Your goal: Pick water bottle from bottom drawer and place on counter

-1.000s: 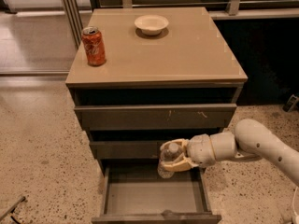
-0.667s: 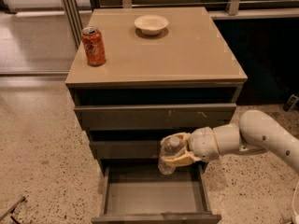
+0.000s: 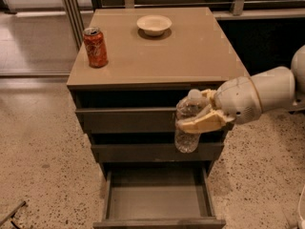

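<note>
On cabinet (image 3: pixel 124 120) worktop (image 3: pixel 190 56), left edge: orange soda can (image 3: pixel 95 46); white bowl (image 3: pixel 154 25) further back. At cabinet base, bottom drawer (image 3: pixel 157 222) hangs open. Right of centre, against cabinet front: water bottle (image 3: pixel 187 140), upright, clenched in pincer (image 3: pixel 193 120). Bottle has risen since a second ago and is clear of the drawer, cap just under worktop edge. Needs more lift, then move in over the top.

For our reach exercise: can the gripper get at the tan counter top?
Probably yes: the cream gripper, gripping the clear ribbed bottle, hangs below the bare front of the glossy tan counter.
</note>
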Robot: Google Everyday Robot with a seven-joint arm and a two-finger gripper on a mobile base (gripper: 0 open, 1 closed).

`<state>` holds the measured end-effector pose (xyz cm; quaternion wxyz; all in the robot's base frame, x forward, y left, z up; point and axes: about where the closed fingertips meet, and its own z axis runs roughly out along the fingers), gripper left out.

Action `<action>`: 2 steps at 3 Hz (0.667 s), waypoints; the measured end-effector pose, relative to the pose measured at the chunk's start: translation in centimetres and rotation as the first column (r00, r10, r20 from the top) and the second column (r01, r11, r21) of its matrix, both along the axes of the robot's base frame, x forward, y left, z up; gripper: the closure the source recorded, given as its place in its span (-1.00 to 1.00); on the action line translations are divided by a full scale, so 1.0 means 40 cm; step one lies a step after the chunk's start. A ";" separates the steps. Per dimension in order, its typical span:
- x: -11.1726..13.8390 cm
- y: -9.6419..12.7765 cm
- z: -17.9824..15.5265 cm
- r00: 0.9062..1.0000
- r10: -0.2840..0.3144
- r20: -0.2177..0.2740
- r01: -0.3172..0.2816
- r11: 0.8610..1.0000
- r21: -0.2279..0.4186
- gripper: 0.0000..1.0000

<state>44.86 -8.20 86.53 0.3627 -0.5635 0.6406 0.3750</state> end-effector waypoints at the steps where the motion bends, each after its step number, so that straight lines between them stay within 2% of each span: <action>1: -0.012 -0.003 0.058 1.000 -0.011 -0.013 0.010 1.000 -0.015 1.00; 2: -0.009 -0.001 0.070 1.000 -0.012 -0.017 0.012 1.000 -0.024 1.00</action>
